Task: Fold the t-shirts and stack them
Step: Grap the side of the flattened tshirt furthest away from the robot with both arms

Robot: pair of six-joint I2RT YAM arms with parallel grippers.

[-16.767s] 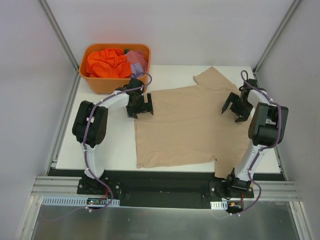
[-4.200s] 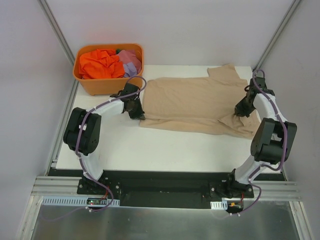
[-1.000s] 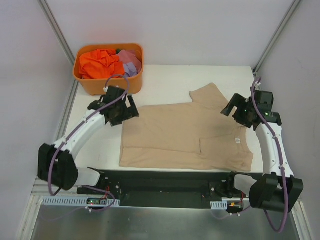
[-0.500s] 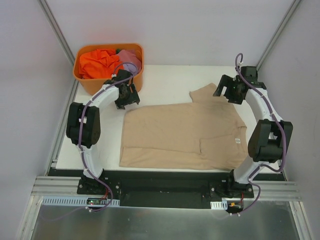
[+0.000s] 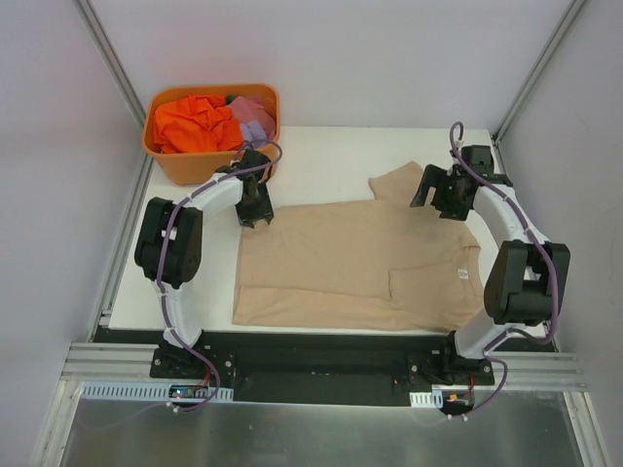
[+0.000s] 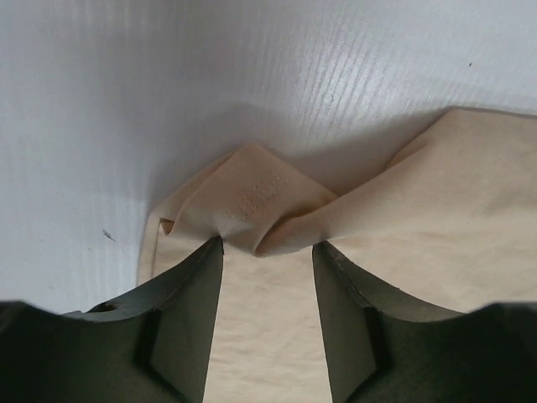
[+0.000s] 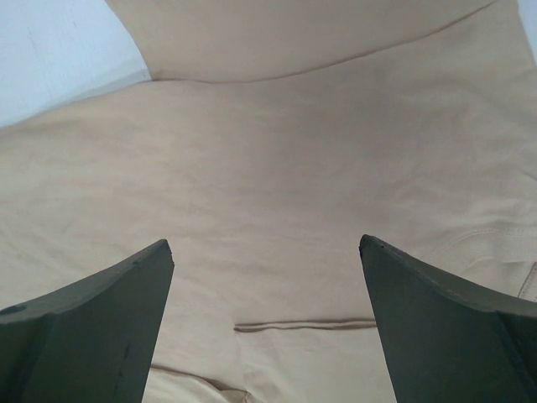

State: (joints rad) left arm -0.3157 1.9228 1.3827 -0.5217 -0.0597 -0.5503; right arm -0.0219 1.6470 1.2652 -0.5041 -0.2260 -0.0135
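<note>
The beige t-shirt (image 5: 360, 263) lies flat and folded on the white table (image 5: 321, 156), one sleeve sticking out at its far right. The left gripper (image 6: 268, 243) is down at the shirt's far left corner; its fingers (image 6: 185, 319) stand partly apart, with a puckered fold of cloth between their tips. I cannot tell whether they clamp it. The right gripper (image 7: 267, 243) hangs over the shirt near the sleeve, fingers (image 7: 84, 336) wide apart, holding nothing. An orange tub (image 5: 195, 167) at the far left holds an orange t-shirt (image 5: 190, 122) and a lilac t-shirt (image 5: 255, 115).
</note>
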